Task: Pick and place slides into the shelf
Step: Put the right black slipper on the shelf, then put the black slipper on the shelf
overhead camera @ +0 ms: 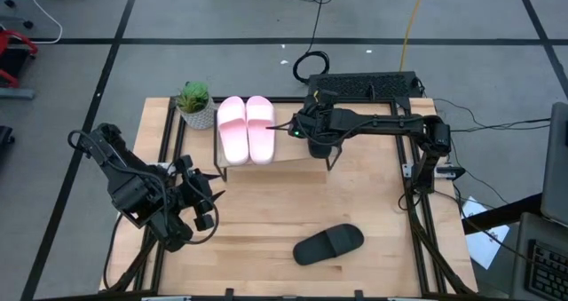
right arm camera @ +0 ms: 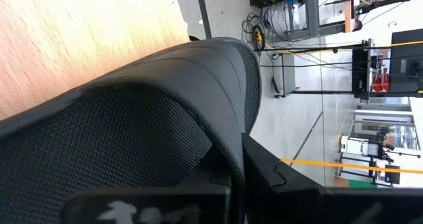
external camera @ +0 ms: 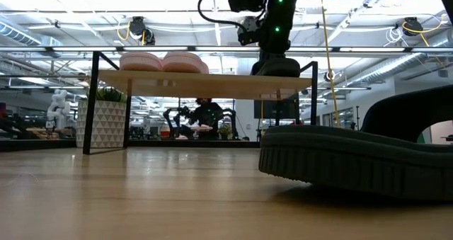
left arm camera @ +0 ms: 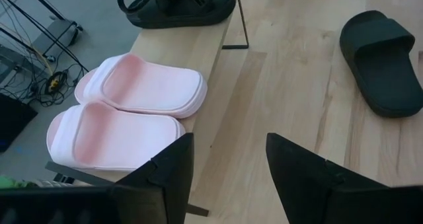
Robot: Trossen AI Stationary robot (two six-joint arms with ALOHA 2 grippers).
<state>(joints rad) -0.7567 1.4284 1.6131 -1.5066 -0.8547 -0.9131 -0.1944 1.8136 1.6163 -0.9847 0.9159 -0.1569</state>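
Wooden desk, shelf at far side: pink pair parked left, leaving room. Right hand clamped on black slide over shelf's right end. Left hand apart, idle near-left. Second black slide awaiting pickup.

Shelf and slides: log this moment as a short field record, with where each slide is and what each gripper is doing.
shelf: light wooden top on thin black legs, at the table's far side
pink slides: both side by side on the shelf, beside the potted plant
black slide on shelf: right gripper shut on its strap
second black slide: lying on the table, near edge
left gripper: open, empty, off to the left
slides on shelf: three of four
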